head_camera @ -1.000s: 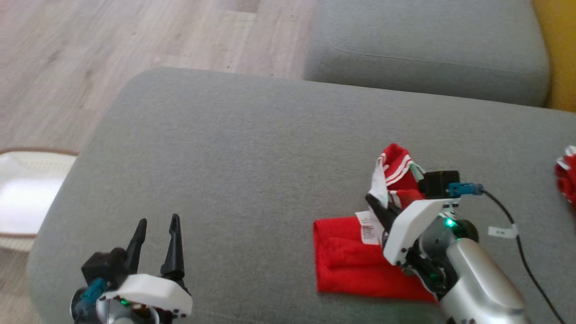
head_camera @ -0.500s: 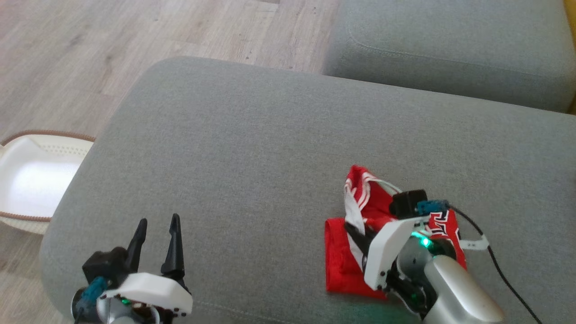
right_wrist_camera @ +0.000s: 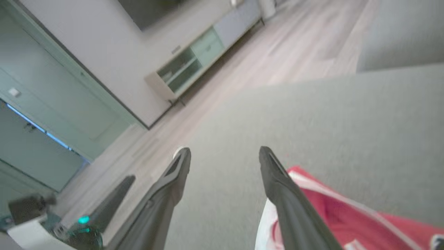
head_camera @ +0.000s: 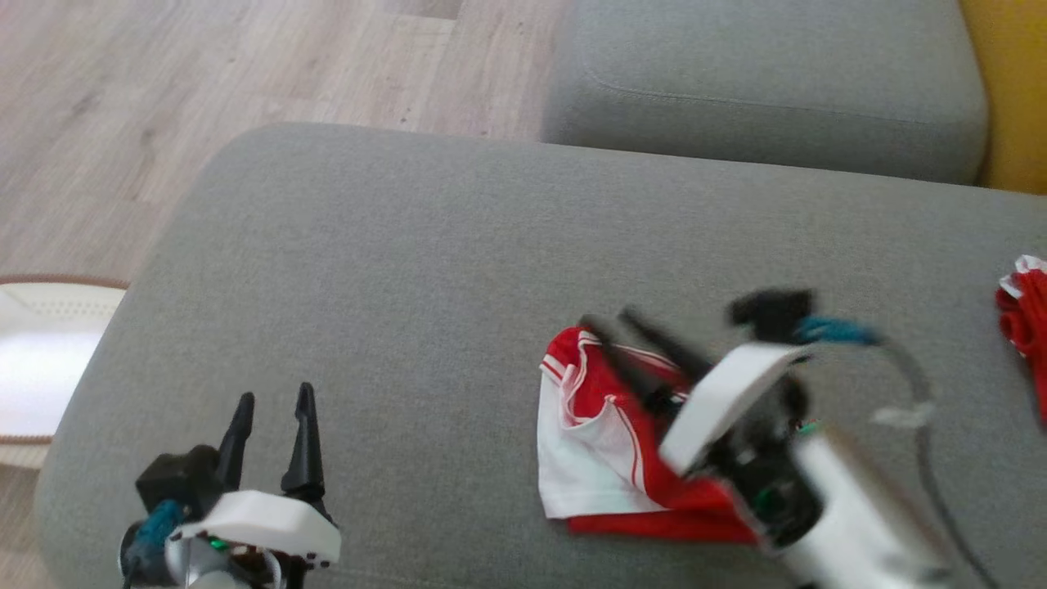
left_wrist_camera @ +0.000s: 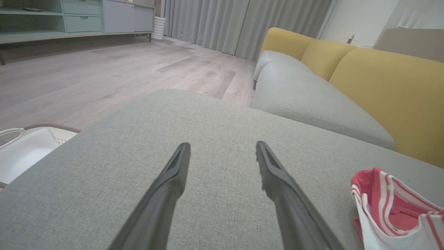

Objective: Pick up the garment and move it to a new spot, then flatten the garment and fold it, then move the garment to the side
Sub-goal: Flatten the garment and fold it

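Observation:
The red and white garment (head_camera: 601,433) lies in a loose heap on the grey sofa cushion (head_camera: 409,270), its white inner side turned up at the left. My right gripper (head_camera: 612,321) hovers over the garment's far edge, blurred, open, with nothing between its fingers. In the right wrist view the right gripper (right_wrist_camera: 224,150) stands open above the cushion, the garment (right_wrist_camera: 329,215) under its right finger. My left gripper (head_camera: 274,395) rests open at the lower left, well apart from the garment. The left wrist view has the left gripper (left_wrist_camera: 222,145) open over bare cushion, with the garment (left_wrist_camera: 392,208) at the lower right.
A white laundry basket (head_camera: 41,360) stands on the wooden floor left of the cushion. Another red garment (head_camera: 1022,319) lies at the right edge. A second grey cushion (head_camera: 761,82) sits behind, with yellow backrests (left_wrist_camera: 381,80) beyond.
My right gripper has opened and let go of the garment, which now lies flopped leftward with its white side up. The right arm is lifting away; the head camera has shifted.

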